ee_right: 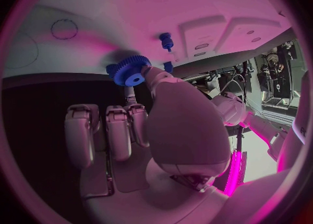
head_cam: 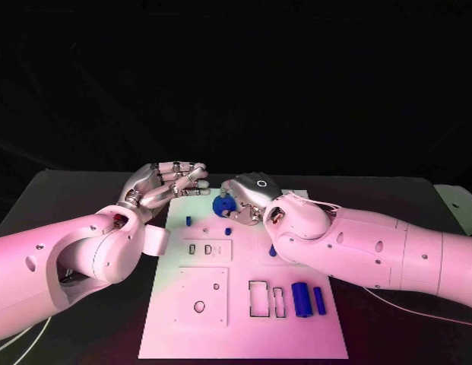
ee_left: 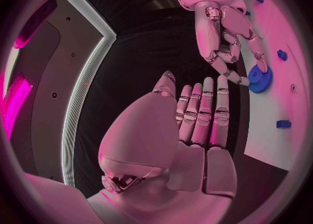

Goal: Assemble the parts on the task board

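the right hand pinches a blue gear at the far end of the white board, which lies on the black counter; in the right wrist view the thumb tip presses the gear's toothed rim just beside a blue peg standing in the board. the left hand hovers off the board's far left corner, fingers together and nearly straight, holding nothing. two blue cylinders lie side by side near the board's right edge, next to two rectangular slots.
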Robot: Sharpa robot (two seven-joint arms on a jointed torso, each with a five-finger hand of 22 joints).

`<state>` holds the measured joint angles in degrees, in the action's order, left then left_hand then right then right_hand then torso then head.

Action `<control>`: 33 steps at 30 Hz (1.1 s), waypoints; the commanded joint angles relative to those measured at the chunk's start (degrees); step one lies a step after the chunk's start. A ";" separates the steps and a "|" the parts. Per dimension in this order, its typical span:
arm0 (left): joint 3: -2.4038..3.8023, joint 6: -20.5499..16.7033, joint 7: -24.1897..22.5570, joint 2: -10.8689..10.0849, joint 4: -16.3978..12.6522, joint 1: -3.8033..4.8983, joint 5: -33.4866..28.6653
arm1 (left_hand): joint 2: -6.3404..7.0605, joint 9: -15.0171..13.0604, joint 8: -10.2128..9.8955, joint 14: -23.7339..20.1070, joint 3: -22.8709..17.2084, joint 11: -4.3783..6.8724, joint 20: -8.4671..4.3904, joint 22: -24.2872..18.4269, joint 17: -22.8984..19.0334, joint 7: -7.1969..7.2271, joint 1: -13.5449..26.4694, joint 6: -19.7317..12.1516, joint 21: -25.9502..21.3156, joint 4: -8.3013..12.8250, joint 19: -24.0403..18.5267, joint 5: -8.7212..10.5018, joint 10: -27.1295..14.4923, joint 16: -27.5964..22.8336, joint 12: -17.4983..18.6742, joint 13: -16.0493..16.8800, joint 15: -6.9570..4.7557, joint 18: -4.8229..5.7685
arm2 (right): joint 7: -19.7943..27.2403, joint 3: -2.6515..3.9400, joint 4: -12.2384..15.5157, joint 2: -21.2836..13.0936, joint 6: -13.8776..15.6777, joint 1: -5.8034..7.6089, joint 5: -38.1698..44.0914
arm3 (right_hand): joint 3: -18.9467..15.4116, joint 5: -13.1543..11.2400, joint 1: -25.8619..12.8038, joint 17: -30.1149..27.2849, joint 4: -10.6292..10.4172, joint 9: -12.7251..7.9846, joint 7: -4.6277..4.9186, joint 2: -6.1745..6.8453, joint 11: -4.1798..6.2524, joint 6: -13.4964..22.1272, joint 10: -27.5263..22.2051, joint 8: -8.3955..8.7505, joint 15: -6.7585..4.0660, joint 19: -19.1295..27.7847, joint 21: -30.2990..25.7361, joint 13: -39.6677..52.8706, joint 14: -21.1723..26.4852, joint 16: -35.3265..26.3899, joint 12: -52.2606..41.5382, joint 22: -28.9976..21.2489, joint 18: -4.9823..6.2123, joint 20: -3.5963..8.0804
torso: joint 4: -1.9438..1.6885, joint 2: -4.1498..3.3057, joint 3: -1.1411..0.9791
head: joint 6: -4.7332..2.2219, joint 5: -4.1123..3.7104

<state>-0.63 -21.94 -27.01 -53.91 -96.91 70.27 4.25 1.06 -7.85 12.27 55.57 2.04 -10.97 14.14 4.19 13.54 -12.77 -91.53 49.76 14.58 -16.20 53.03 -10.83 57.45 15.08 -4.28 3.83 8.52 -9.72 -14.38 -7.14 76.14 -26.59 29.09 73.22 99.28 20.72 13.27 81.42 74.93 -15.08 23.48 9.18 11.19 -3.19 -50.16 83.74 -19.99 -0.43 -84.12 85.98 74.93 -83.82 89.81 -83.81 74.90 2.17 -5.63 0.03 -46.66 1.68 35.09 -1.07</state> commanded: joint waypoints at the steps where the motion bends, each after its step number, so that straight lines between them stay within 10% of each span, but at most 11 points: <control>1: 0.05 0.83 -0.72 0.15 -0.05 0.05 -0.09 | -0.13 0.05 -0.34 -0.32 -0.18 -0.06 0.36 -0.05 0.05 -1.36 -0.44 -0.36 -0.31 -0.02 0.03 -0.25 -0.18 -0.22 0.35 0.03 -0.13 -0.81 | 0.15 -0.15 -0.78 0.45 -1.29 -0.32 0.85 | 0.45 -0.25 -0.31 15.07 -0.03 -0.05 -1.41 -0.43 0.07 -1.79 1.14 -0.10 -0.39 -3.10 0.23 9.27 -6.18 0.19 -0.26 10.99 -0.98 0.31 | -0.04 -0.01 0.01 | 0.01 0.01; 31: 0.05 0.97 -0.38 0.13 0.03 0.05 -0.09 | -0.14 0.05 -0.33 -0.34 -0.20 -0.04 0.37 -0.07 0.16 -1.33 -0.47 -0.30 -0.34 0.00 0.04 -0.25 -0.11 -0.25 0.33 0.05 -0.14 -0.82 | 0.15 -0.32 -2.81 1.52 -1.50 -1.08 0.51 | 0.86 -1.13 -2.75 14.89 -0.59 -0.60 -0.97 0.55 -0.31 -1.12 0.47 0.97 -0.09 -3.01 0.11 8.64 -6.14 0.14 0.47 10.94 -0.96 0.12 | 0.01 -0.02 -0.07 | 0.07 0.14; 33: 0.05 0.95 -0.36 0.10 0.03 0.05 -0.09 | -0.14 0.05 -0.33 -0.34 -0.20 -0.04 0.37 -0.07 0.16 -1.33 -0.47 -0.30 -0.34 0.00 0.04 -0.25 -0.11 -0.25 0.33 0.05 -0.14 -0.82 | 0.37 -0.32 -2.85 1.48 -1.31 -1.08 0.18 | 0.43 -3.95 -4.28 14.86 -1.11 -1.33 -0.30 1.07 -0.89 1.21 -0.07 2.70 0.37 -2.96 0.04 8.12 -6.13 0.13 1.07 10.91 -0.95 -0.18 | 0.03 -0.01 -0.08 | 0.03 0.18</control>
<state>-0.63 -21.93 -26.94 -53.85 -96.77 70.25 4.25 1.06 -7.86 12.27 55.58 2.04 -10.97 14.14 4.20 13.65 -12.78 -91.53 49.76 14.58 -16.20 53.03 -10.83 57.45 15.08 -4.29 3.83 8.52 -9.72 -13.43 -7.25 73.52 -24.97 29.07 72.43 99.38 21.33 10.48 77.73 74.91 -15.61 22.77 8.33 11.98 -3.68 -50.34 83.85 -18.14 -0.43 -84.12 85.97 74.91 -83.82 89.80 -82.98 74.93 2.17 -5.64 0.07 -46.67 1.61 35.15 -0.91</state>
